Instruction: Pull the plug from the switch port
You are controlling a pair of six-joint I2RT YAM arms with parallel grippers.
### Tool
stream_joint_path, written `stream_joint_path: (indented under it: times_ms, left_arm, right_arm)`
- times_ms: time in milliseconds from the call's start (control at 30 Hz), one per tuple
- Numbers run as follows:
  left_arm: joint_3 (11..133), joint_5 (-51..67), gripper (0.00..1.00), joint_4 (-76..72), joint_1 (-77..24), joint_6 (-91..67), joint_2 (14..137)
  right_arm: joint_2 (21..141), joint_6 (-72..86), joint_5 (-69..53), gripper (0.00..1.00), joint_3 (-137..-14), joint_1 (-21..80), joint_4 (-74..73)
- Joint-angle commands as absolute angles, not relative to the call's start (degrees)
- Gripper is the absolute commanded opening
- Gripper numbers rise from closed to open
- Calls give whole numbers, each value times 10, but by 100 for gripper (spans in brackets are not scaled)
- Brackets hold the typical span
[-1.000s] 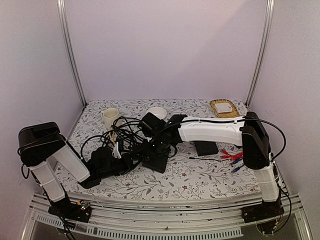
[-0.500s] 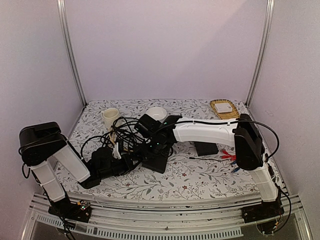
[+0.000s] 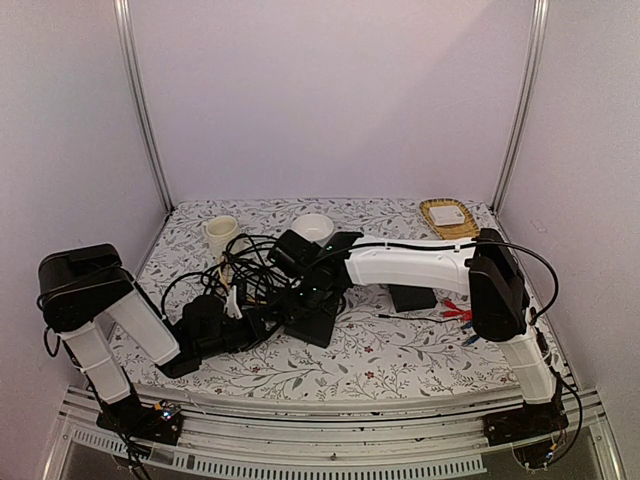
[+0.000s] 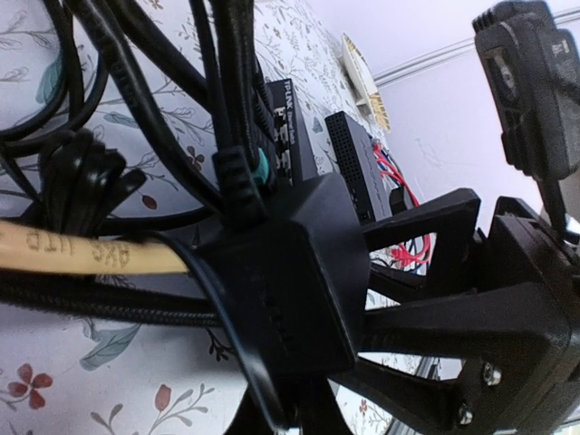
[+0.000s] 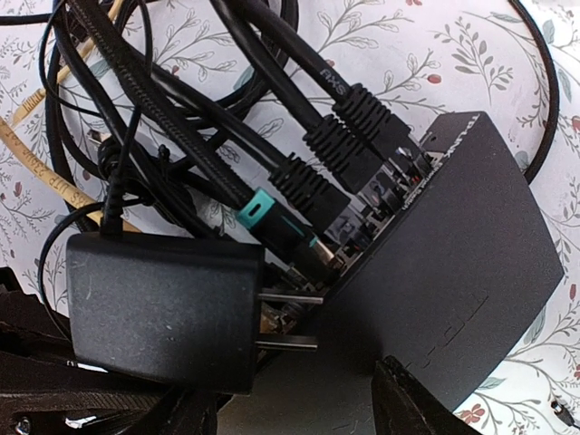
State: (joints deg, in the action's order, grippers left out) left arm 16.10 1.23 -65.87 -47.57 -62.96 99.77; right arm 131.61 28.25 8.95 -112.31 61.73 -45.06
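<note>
The switch (image 3: pixel 318 325) is a flat black box in the middle of the table. It fills the right of the right wrist view (image 5: pixel 453 272) and shows in the left wrist view (image 4: pixel 288 127). Several black plugs (image 5: pixel 358 122) and a teal-banded plug (image 5: pixel 272 213) sit in its port row. My right gripper (image 5: pixel 294 403) is open and empty, with its fingers either side of the switch's port-edge corner. My left gripper (image 3: pixel 248 322) is just left of the switch and seems shut on a black power adapter (image 4: pixel 281 281). The adapter's two prongs (image 5: pixel 290 319) point at the switch.
A tangle of black and tan cables (image 3: pixel 250 270) lies left of and behind the switch. A shorter black box (image 3: pixel 412 296) sits to the right, with red and blue clips (image 3: pixel 465 312) beyond it. A cup (image 3: pixel 220 235), a white bowl (image 3: pixel 314 225) and a basket (image 3: pixel 448 215) stand at the back.
My right arm shifted a little to the left over the switch a second ago, then held still. The left arm has not moved.
</note>
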Motion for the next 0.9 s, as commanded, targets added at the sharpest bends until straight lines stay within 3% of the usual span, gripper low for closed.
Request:
stream_joint_path:
  times_ms: [0,867]
  left_arm:
    - [157,-11,0,-722,-470,-613,964]
    - [138,-90,0,-690,-471,-654,939]
  right_arm:
    - [1357,264,131,60,-1103,612,-534]
    - [1319,278,112,60,-1019,595,-507]
